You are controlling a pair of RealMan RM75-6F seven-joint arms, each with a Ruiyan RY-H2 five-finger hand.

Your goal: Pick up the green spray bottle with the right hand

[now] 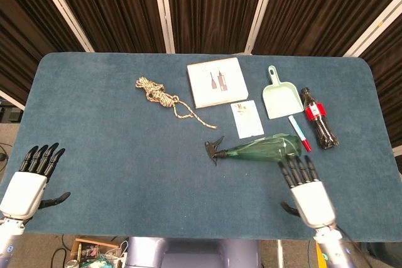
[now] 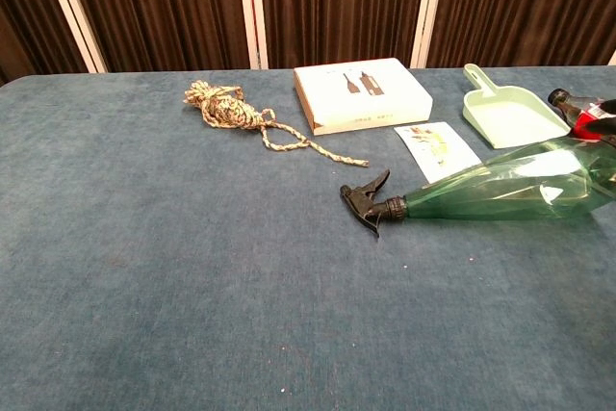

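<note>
The green spray bottle [image 1: 260, 149] lies on its side on the blue table, its black trigger head [image 1: 214, 149] pointing left; the chest view shows the bottle [image 2: 500, 192] at right. My right hand [image 1: 306, 193] is open, fingers spread and pointing up-table, just below the bottle's fat end and apart from it. At the near left table edge my left hand [image 1: 28, 184] is open and holds nothing. Only my right hand's fingertips show in the chest view, at the right edge.
A red-capped marker [image 1: 299, 133], a cola bottle [image 1: 318, 118] and a mint dustpan [image 1: 281, 96] lie right of and behind the spray bottle. A card [image 1: 247, 118], a white box [image 1: 217, 82] and a coiled rope [image 1: 159, 95] lie further back.
</note>
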